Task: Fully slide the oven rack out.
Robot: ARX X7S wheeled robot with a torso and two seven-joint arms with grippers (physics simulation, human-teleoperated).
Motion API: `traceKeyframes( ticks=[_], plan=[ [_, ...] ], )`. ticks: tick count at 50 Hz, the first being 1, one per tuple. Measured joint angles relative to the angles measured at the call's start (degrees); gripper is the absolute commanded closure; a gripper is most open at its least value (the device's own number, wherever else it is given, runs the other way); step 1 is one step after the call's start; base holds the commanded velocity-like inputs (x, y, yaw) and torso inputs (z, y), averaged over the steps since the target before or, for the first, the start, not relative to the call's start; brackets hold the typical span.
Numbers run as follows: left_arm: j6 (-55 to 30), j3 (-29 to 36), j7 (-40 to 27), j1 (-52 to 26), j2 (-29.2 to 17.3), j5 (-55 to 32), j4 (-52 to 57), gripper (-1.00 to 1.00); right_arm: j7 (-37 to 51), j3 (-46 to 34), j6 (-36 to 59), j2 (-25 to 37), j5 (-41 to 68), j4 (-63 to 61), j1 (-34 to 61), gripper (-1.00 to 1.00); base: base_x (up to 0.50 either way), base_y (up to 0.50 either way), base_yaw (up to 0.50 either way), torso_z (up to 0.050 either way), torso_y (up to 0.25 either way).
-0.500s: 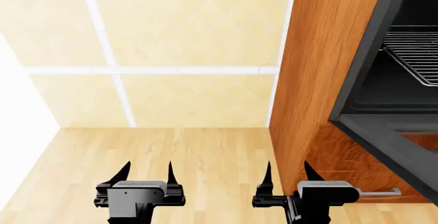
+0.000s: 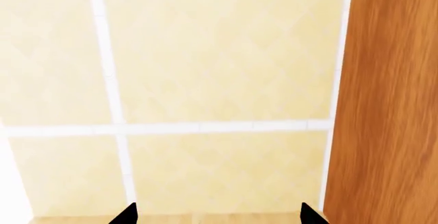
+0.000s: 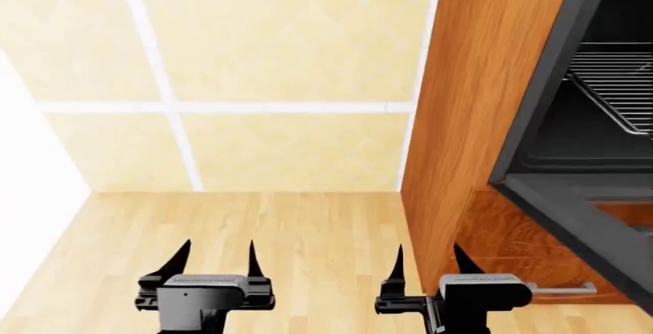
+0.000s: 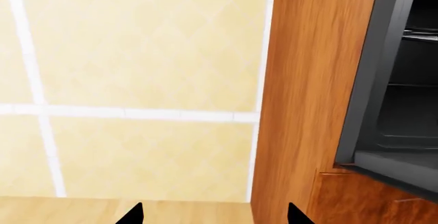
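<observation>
Inside the open oven at right, silver wire-grid oven rack [image 3: 612, 85] is sitting untouched | stiff, light, probably low-friction; front frame bar is offering the best hold | left gripper [image 3: 219, 260] and right gripper [image 3: 427, 260] are hanging spread, empty.

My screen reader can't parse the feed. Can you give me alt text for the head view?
The oven rack sits inside the open oven at far right, untouched. Both pincers, left and right, are open and empty low in the frame, over wood floor, facing a tiled wall.

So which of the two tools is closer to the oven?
The right tool, low beside the wooden cabinet side. The left tool sits farther from the oven rack.
</observation>
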Motion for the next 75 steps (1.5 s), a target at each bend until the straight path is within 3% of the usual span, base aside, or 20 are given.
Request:
traceKeyframes(
  ticks=[44,49,53,61,65,69,75],
  plan=[
    [1.34,3.44,-2.15,0.60,-3.48,-4.92,1.16,-1.00,4.81,-4.09,0.14,3.16,1.27,0.15,0.25,-1.00,0.00,0.00,0.00,0.045,0.000],
    [-2.12,3.71,-1.92,1.47,-4.54,-7.25,6.60,-1.00,4.53,-4.25,4.59,3.83,2.97,-4.30,-0.10,-1.00,0.00,0.00,0.00,0.000,0.000],
    [-10.96,3.11,-3.71,1.42,-5.95,-10.22,16.95,-1.00,4.79,-3.97,13.37,4.83,4.95,-13.42,-0.12,-1.00,0.00,0.00,0.00,0.000,0.000],
    [-43.89,-7.29,-12.91,-7.83,-7.79,-29.21,38.49,-1.00,6.65,-0.34,38.84,7.05,12.13,-35.84,4.60,-1.00,0.00,0.00,0.00,0.000,0.000],
    [-59.08,-14.45,-25.22,-15.56,-9.28,-47.82,43.08,-1.00,14.17,2.98,49.63,10.74,24.16,-43.71,9.42,-1.00,0.00,0.00,0.00,0.000,0.000],
    [-65.91,-17.11,-40.63,-22.19,-13.18,-67.68,44.70,-1.00,25.32,6.76,57.72,15.23,41.38,-48.76,15.35,-1.00,0.00,0.00,0.00,0.000,0.000],
    [-68.47,-17.08,-58.71,-30.54,-19.87,-90.79,46.21,-1.00,41.31,10.90,63.81,22.46,65.39,-52.63,23.42,-1.00,0.00,0.00,0.00,0.000,0.000]
  ],
)
